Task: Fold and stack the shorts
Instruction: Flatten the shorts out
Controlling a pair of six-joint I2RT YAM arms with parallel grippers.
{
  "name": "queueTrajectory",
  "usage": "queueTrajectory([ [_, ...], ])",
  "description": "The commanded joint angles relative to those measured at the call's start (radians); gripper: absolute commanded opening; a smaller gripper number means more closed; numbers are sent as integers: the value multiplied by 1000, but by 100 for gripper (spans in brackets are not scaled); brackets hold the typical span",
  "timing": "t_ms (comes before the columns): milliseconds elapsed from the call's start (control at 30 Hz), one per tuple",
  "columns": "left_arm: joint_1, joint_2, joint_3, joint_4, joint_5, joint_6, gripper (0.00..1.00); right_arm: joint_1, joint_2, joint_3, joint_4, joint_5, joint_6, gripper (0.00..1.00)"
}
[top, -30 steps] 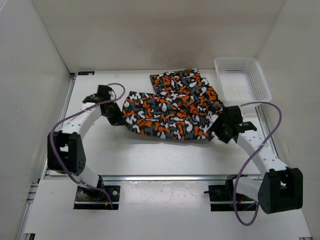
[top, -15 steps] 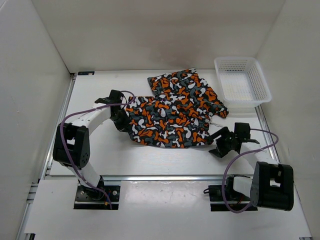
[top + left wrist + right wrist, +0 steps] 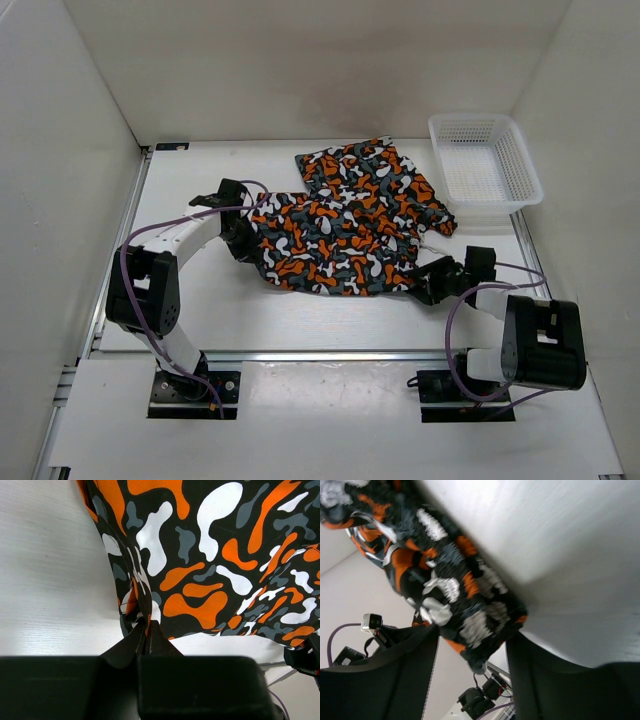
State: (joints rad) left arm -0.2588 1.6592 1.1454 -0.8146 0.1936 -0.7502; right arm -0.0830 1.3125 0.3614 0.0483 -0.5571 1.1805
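L gripper [image 3: 146,630] is pinched shut on shorts' [image 3: 340,235] edge as anchor; R gripper [image 3: 472,636] is set half-open, corner loose between fingers [image 3: 405,680], prob. for pinching.

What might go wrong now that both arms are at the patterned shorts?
1. The left gripper pinches only a thin edge of the shorts. A firm pull might slip the fabric free.
2. The right gripper stands open around a bunched corner. It might close on just one layer or miss it altogether, which would probably leave the fold crooked.
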Motion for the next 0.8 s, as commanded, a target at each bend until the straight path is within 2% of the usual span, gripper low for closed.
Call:
queueTrajectory([
  [0, -5, -16, 34, 11, -22, -6, 10, -1, 27, 14, 51, -29, 37, 55],
  [133, -5, -16, 34, 11, -22, 3, 10, -1, 17, 37, 6, 14, 25, 38],
  [267, -5, -7, 54, 11, -22, 14, 10, -1, -12, 77, -59, 59, -19, 12],
  [367, 7, -7, 54, 11, -11, 23, 10, -1, -36, 122, -137, 106, -68, 1],
  [533, 53, -39, 76, 11, 10, 41, 10, -1, -36, 140, -160, 106, -81, 0],
  [767, 64, -50, 94, 11, 29, 51, 10, -1, 11, 91, -76, 51, -44, 0],
])
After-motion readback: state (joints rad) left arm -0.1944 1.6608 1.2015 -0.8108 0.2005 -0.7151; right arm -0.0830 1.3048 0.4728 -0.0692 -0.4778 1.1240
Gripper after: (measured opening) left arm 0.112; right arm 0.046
